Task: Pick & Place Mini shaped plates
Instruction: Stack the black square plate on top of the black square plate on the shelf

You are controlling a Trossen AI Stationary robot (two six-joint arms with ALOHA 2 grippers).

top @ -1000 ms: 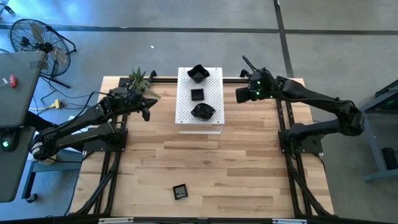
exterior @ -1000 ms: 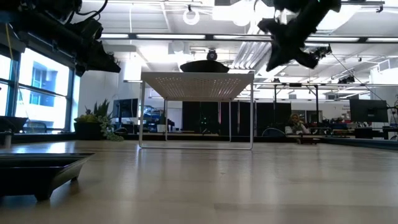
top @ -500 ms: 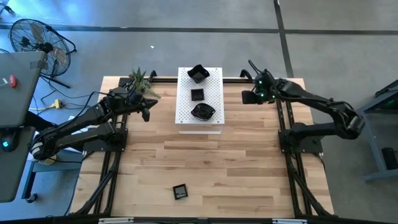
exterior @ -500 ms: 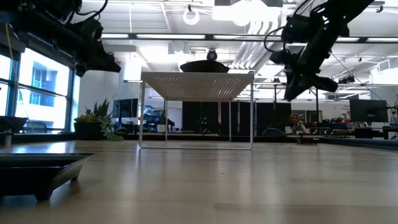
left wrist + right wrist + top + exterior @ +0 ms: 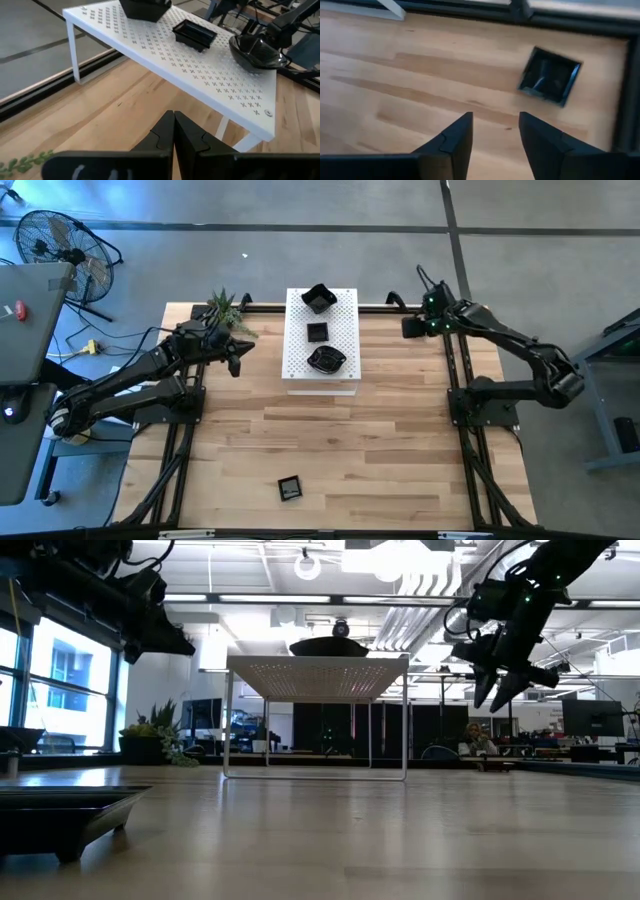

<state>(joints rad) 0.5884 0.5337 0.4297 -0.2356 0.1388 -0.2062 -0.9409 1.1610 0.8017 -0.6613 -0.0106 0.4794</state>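
no readable text, label, brand, number or sign appeared in any view, on the table, the arms or the room behind.

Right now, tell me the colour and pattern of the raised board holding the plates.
White board, perforated with rows of small cross-shaped holes; clearest in the left wrist view.

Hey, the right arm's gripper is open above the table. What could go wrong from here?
1. The square plate ahead of the open right gripper lies close to the dark frame rail; a finger could strike the rail or just nudge the plate away.
2. The plate looks glossy, so it may slip from the grip.
3. The white shelf already holds three plates; adding another could knock the rounded dish.
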